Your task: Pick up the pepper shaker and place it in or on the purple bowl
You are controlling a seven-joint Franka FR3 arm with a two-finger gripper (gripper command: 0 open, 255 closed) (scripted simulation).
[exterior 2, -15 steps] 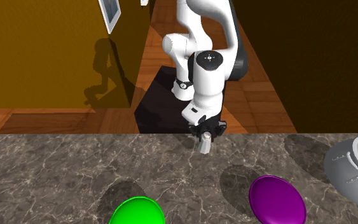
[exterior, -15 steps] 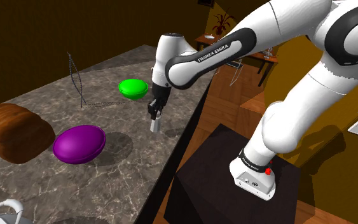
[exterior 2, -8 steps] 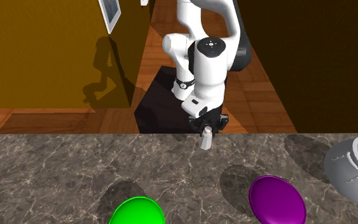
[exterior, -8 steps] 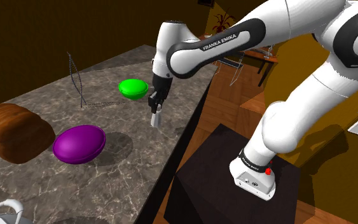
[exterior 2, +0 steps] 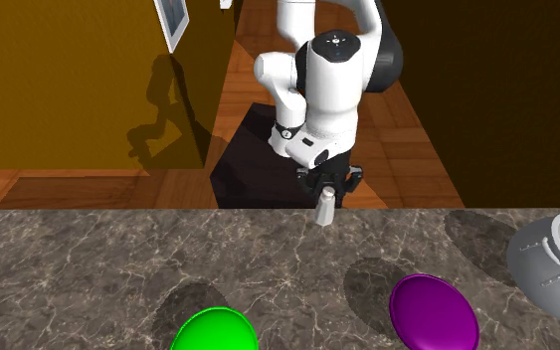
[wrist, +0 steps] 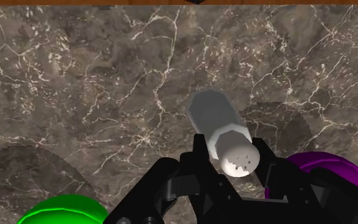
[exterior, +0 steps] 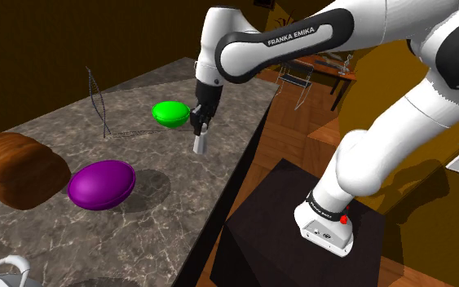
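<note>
The pepper shaker (exterior: 200,143) is a small pale grey bottle with a holed cap (wrist: 240,159), hanging tilted above the marble counter. My black gripper (exterior: 200,129) is shut on its upper part; the same grip shows in the second exterior view, gripper (exterior 2: 325,189) over shaker (exterior 2: 322,211). In the wrist view the gripper (wrist: 231,167) clasps the shaker (wrist: 217,124) just under the cap. The purple bowl (exterior: 101,184) lies on the counter, toward the shoulder view's lower left of the gripper. It also appears as purple bowl (exterior 2: 433,311) and at the edge past one finger, purple bowl (wrist: 327,167).
A green bowl (exterior: 170,112) sits just beyond the gripper in the shoulder view. A brown loaf (exterior: 15,168) lies beside the purple bowl, a thin wire rack (exterior: 99,102) stands behind it, and a grey pot (exterior 2: 558,264) rests at the counter's end. The counter's edge (exterior: 227,187) runs close under the arm.
The gripper has risen with the shaker in it, lifting it from just above the counter to well above it. The bowls have not moved.
</note>
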